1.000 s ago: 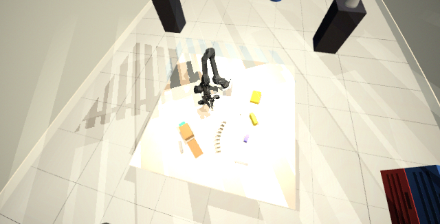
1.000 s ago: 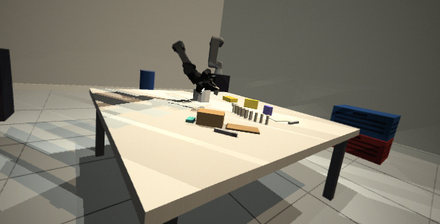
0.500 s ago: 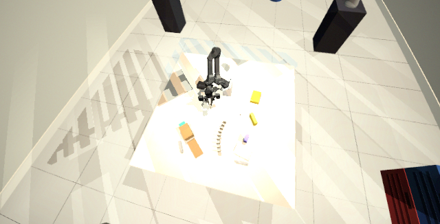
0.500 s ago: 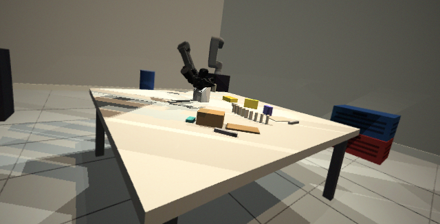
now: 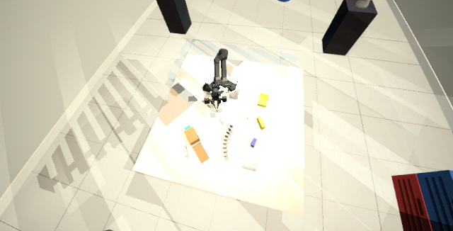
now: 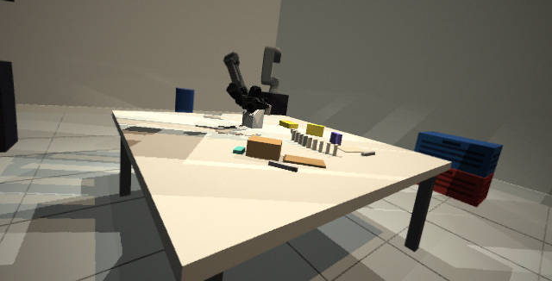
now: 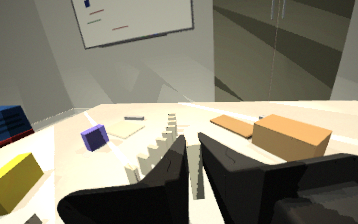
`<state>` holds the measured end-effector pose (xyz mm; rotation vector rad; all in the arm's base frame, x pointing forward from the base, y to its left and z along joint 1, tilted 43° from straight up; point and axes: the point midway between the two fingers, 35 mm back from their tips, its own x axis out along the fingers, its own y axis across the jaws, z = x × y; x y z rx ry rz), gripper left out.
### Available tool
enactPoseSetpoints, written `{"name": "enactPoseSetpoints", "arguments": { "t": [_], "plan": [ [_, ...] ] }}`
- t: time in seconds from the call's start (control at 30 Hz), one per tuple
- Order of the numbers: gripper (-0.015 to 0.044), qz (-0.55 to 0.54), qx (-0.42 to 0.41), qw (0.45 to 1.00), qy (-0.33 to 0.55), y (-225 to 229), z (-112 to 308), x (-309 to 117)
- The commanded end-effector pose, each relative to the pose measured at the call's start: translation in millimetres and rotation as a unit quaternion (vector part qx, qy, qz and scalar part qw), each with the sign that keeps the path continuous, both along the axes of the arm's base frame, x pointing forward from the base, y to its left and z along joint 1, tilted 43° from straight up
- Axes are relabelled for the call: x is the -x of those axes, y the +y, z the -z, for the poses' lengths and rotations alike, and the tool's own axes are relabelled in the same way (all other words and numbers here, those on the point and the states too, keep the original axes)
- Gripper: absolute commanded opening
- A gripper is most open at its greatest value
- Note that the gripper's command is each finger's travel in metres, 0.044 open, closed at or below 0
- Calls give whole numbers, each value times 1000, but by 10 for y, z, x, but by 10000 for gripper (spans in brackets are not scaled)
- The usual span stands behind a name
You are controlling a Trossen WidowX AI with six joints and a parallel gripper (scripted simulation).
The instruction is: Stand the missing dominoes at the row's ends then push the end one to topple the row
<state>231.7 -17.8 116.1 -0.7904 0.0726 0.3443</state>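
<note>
A curved row of several pale dominoes stands upright on the table. My gripper is shut on a pale domino, which shows between the fingers in the wrist view. The arm is folded low, and the gripper is beyond the row's end nearest the arm base, a gap away from the standing dominoes. The held domino's lower end shows below the fingertips; whether it touches the table cannot be told. A small grey block, possibly a loose domino, shows at the wrist view's lower left edge.
Yellow blocks and a purple block lie on one side of the row. An orange box, a flat orange piece, a teal block and a dark bar lie on the other.
</note>
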Motion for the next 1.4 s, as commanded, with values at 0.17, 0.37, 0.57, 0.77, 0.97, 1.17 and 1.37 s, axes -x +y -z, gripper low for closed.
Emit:
{"name": "enactPoseSetpoints", "arguments": {
  "t": [0.17, 0.37, 0.57, 0.77, 0.97, 1.17, 1.37],
  "plan": [
    [28, -2, 1, 1000, 1, -8, 18, -2],
    [28, -1, 1, 1000, 10, -58, 68, -31],
    [28, -1, 1, 1000, 11, -111, 97, -62],
    [28, -1, 2, 1000, 11, -165, 127, -93],
    [28, -2, 2, 1000, 12, -220, 163, -120],
    [28, -2, 3, 1000, 12, -276, 204, -145],
    [28, -2, 3, 1000, 12, -331, 251, -165]
  ]
}}
